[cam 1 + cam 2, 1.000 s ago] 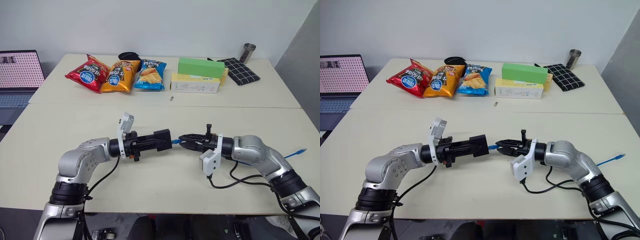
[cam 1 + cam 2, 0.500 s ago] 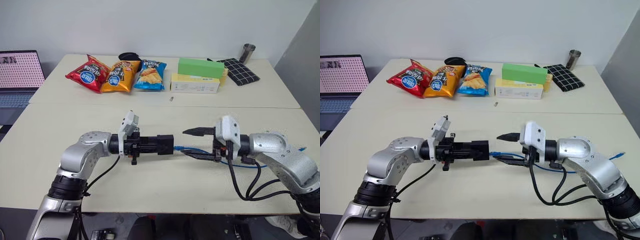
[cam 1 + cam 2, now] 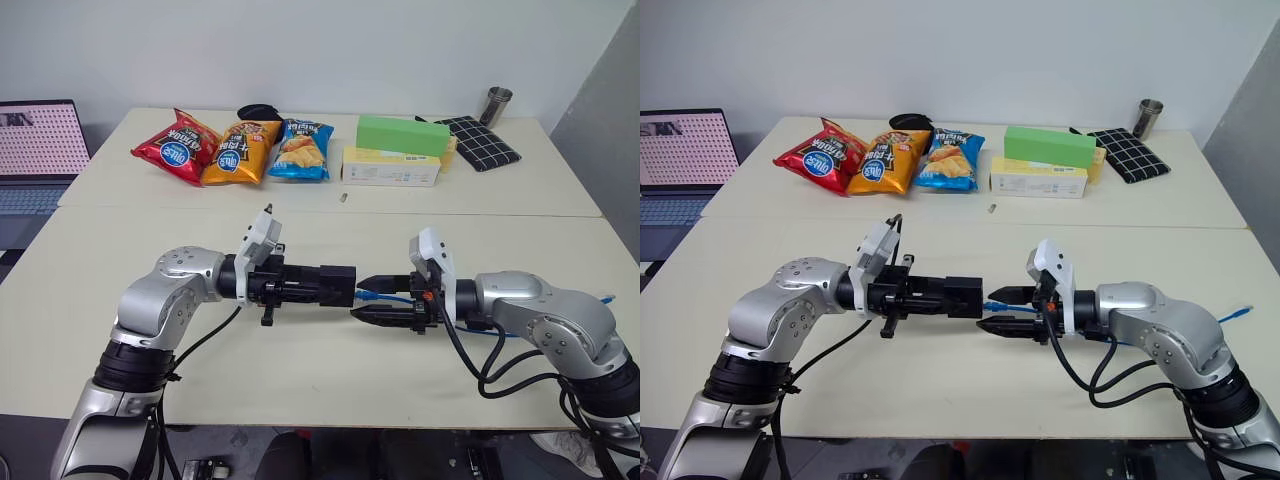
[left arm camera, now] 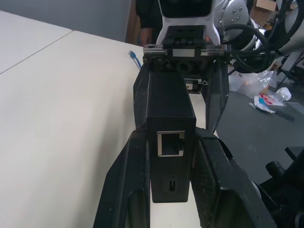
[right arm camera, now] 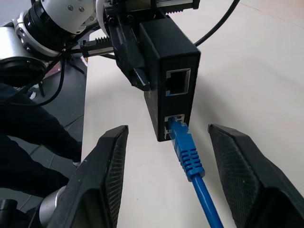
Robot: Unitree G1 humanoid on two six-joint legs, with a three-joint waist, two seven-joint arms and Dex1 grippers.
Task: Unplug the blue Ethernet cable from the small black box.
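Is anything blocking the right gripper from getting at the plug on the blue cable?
Nothing visible. The right gripper is open, its fingers either side of the plug, which sits in the black box.

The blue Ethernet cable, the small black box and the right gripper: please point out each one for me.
blue Ethernet cable (image 5: 189,153), right wrist view, ribbed boot behind its plug.
small black box (image 5: 167,46), right wrist view, its top face.
right gripper (image 5: 168,159), right wrist view, open gap between its fingertips.

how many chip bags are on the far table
3, in a row at the back left: red bag, orange bag, blue bag. None looks hidden.
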